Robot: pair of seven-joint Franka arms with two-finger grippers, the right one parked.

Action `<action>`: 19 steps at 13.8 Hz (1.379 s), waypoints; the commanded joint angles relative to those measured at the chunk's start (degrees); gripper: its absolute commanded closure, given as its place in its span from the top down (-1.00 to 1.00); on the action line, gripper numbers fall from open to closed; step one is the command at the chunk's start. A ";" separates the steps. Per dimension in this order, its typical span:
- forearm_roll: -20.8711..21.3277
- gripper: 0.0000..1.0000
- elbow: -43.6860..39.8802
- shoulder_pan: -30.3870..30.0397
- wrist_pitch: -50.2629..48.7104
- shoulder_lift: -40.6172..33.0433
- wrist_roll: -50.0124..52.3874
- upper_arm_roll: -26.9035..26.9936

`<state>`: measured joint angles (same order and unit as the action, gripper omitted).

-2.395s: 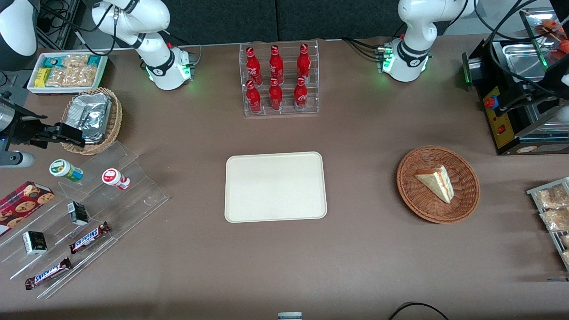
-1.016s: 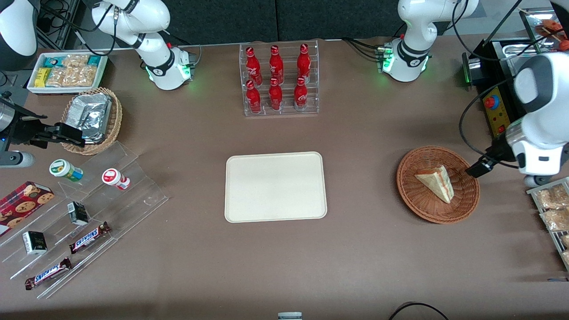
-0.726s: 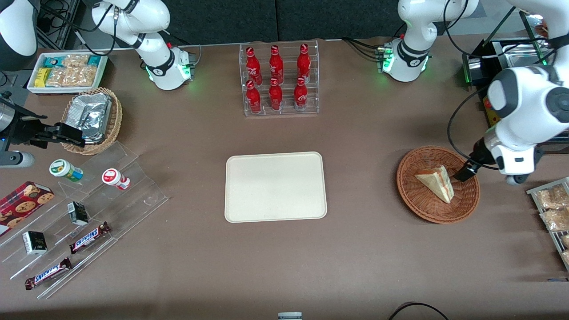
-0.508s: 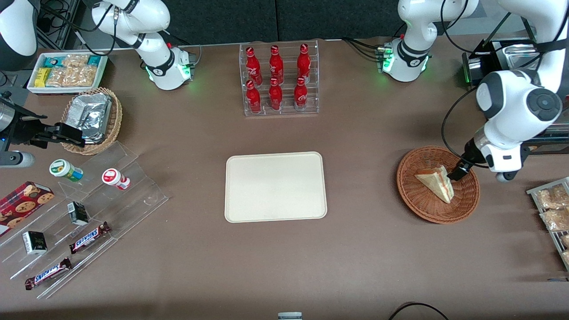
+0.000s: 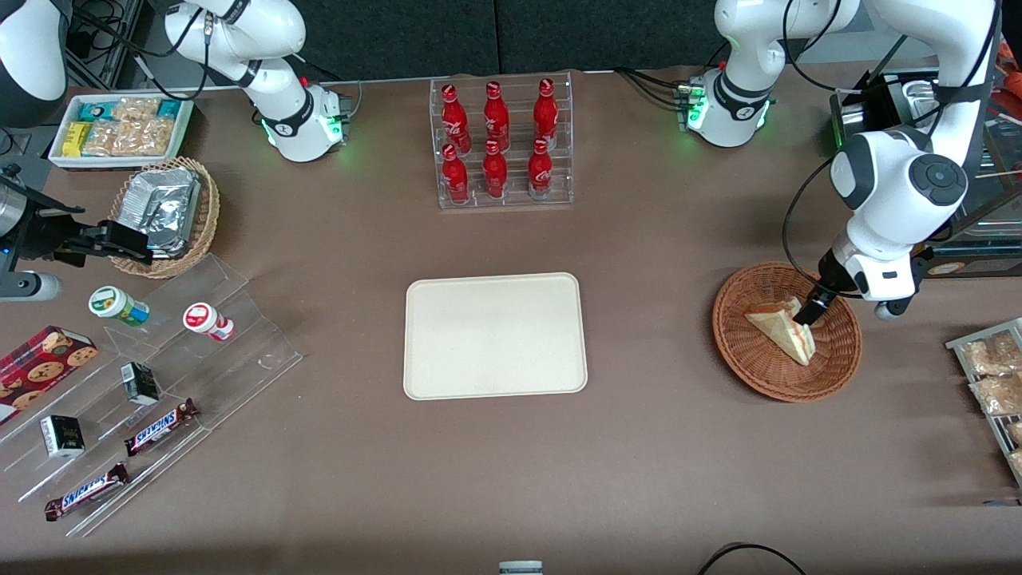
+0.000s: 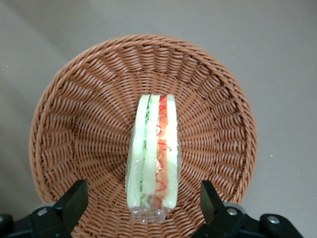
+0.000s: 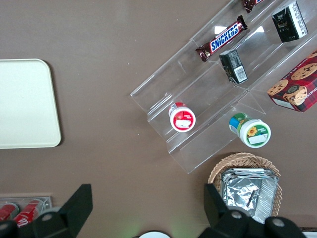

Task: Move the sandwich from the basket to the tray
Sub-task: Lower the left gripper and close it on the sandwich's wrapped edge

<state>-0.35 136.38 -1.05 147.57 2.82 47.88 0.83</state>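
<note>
The sandwich (image 5: 778, 326), a pale bread wedge with red and green filling in clear wrap, lies in the reddish-brown wicker basket (image 5: 750, 367) toward the working arm's end of the table. My gripper (image 5: 805, 311) hangs just above the sandwich's broad end, over the basket. In the left wrist view the sandwich (image 6: 152, 156) stands on edge in the basket (image 6: 74, 119), and my gripper (image 6: 143, 206) is open with one finger on each side of the wedge, apart from it. The cream tray (image 5: 495, 335) lies empty at the table's middle, and part of it shows in the right wrist view (image 7: 25, 104).
A clear rack of red bottles (image 5: 501, 144) stands farther from the front camera than the tray. A black machine (image 5: 918, 200) and a rack of snack packets (image 5: 994, 383) flank the basket. A tan basket of foil packets (image 5: 164, 212) and clear snack shelves (image 5: 144, 391) lie toward the parked arm's end.
My arm has swung in from the table's edge and my gripper has come over the basket to the sandwich's broad end. The sandwich and the basket have not moved.
</note>
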 commanded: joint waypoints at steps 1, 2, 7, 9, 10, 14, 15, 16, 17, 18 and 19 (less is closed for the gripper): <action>-1.15 1.00 0.64 0.43 4.12 1.75 0.90 -0.30; -1.15 1.00 0.55 0.52 5.09 2.62 1.16 -0.30; -1.15 1.00 0.64 1.58 6.86 5.27 1.43 -0.39; -1.15 1.00 0.64 3.15 6.86 6.23 1.78 -0.39; -1.06 1.00 0.73 3.51 6.86 6.67 1.96 -0.39; -0.10 0.85 1.96 3.78 6.77 7.03 1.61 -0.22; -0.09 0.51 1.87 3.52 6.77 7.12 1.61 -0.13; -0.09 0.07 1.87 3.25 6.77 7.12 1.52 -0.04; -0.18 -0.31 1.70 3.25 6.77 7.12 1.52 -0.04; -0.18 -0.59 1.52 3.25 6.68 7.03 1.61 -0.04; -0.18 -0.79 1.43 3.25 6.59 6.77 1.69 -0.04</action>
<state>-0.70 137.50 2.09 153.34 10.34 48.91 0.67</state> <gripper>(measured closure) 0.357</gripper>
